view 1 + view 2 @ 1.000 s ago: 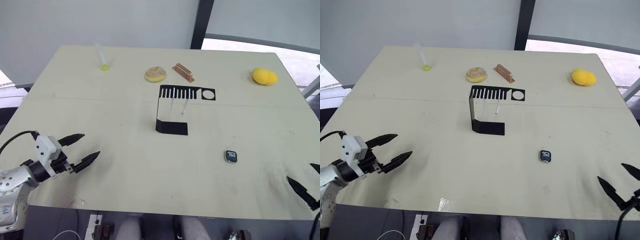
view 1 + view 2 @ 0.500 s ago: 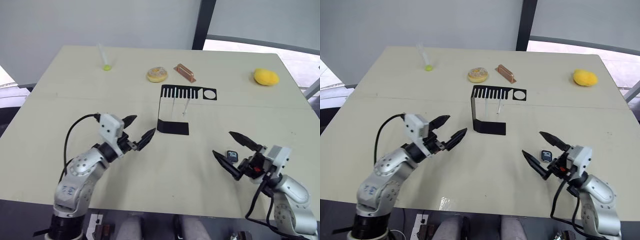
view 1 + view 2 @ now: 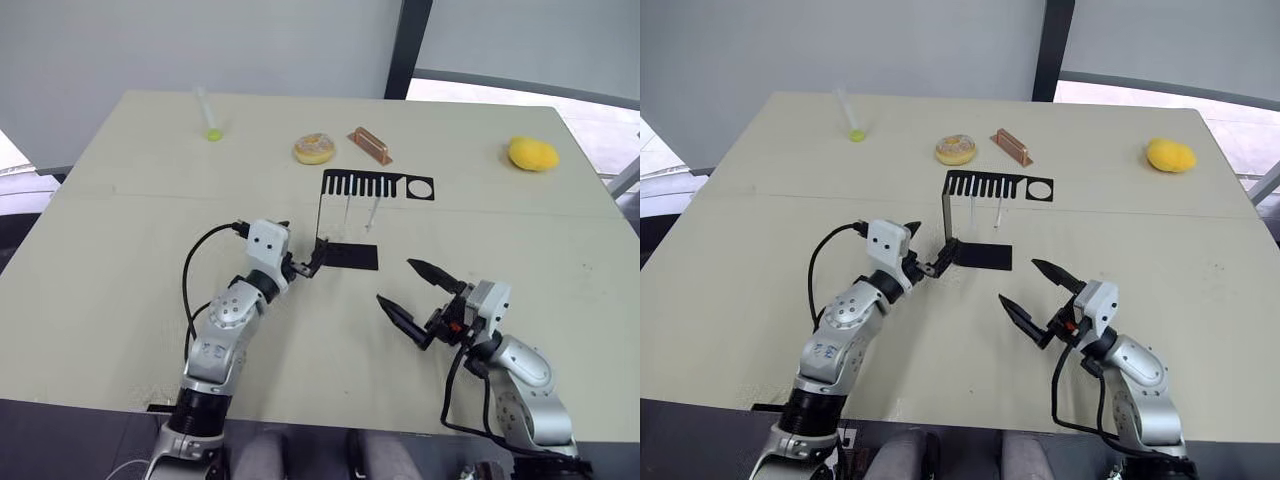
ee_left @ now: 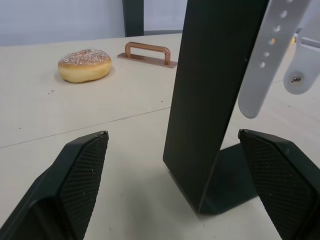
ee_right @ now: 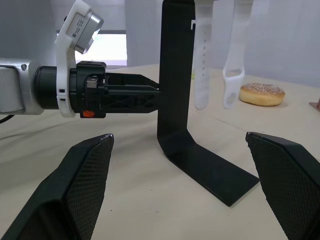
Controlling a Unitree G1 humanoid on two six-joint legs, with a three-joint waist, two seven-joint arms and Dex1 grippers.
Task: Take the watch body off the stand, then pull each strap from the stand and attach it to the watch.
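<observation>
The black stand (image 3: 350, 215) rises at the table's middle, and two white straps (image 4: 265, 60) hang from its slotted top plate (image 3: 375, 186); one has a row of holes. My left gripper (image 3: 300, 258) is open at the stand's left side, its fingers (image 4: 75, 185) either side of the upright (image 4: 210, 100) near the foot. On the stand's near right, my right gripper (image 3: 410, 295) is open and points at the stand's foot (image 5: 210, 167), a short way off. The watch body is hidden.
Along the far side lie a sugared doughnut (image 3: 314, 149), a copper handle (image 3: 368, 145), a yellow lemon-like object (image 3: 531, 153) at the right and a clear tube with a green tip (image 3: 207, 115) at the left.
Both arms have closed in on the stand. The left gripper now straddles its upright. The right gripper moved left and now covers the spot where the watch body lay.
</observation>
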